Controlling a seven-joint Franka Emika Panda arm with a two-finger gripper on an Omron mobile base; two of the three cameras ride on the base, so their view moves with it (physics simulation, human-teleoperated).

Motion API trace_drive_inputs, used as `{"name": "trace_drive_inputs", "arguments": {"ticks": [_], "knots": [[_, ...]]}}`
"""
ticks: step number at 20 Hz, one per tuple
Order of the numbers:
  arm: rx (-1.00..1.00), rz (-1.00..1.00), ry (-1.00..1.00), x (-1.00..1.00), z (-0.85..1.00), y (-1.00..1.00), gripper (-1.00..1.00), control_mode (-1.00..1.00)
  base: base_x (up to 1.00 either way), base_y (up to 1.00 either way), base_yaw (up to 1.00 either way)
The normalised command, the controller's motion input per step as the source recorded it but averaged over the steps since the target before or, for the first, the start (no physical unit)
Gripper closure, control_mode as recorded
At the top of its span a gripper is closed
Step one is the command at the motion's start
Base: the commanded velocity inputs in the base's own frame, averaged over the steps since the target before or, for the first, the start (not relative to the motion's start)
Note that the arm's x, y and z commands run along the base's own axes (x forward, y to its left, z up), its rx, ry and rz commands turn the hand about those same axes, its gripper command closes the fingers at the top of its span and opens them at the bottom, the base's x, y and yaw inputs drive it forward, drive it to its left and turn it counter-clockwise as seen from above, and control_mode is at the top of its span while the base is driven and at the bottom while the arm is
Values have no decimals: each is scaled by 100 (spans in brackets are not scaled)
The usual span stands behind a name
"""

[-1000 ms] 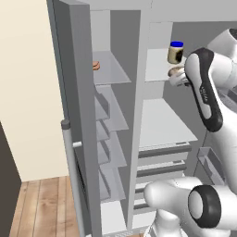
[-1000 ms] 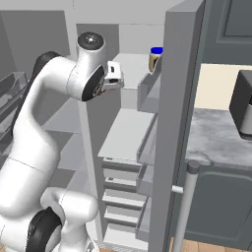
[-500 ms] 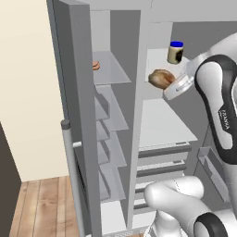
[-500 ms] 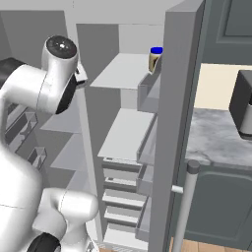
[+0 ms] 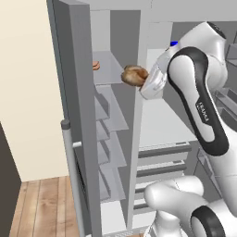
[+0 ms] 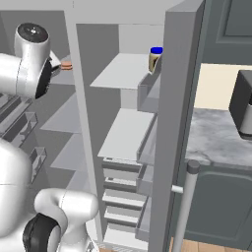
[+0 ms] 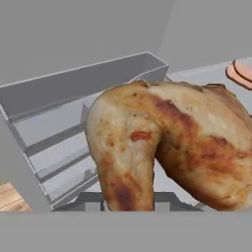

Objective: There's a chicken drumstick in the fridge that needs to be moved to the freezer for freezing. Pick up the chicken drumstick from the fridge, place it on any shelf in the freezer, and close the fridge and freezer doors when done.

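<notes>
End effector [image 5: 141,82] pinching the chicken drumstick [image 5: 134,75], held in front of the freezer [image 5: 111,139] at top-shelf level, beside the divider. Pickup from the fridge [image 6: 130,133] is done; placement on a freezer shelf and closing both doors remain.
</notes>
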Motion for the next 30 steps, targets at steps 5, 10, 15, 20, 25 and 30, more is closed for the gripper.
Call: {"name": "trace_drive_inputs", "arguments": {"ticks": [5, 10, 15, 20, 25, 30], "knots": [[-8, 9, 1, 35, 6, 23, 100, -100, 0, 0, 0], [-11, 3, 0, 24, 0, 37, 100, -100, 0, 0, 0], [-6, 0, 0, 42, -4, 6, 100, -100, 0, 0, 0], [-10, 0, -5, 38, -40, 20, 100, -100, 0, 0, 0], [-2, 0, 0, 58, -26, 5, 100, -100, 0, 0, 0], [0, 0, 0, 63, -21, 4, 100, -100, 0, 0, 0]]}}
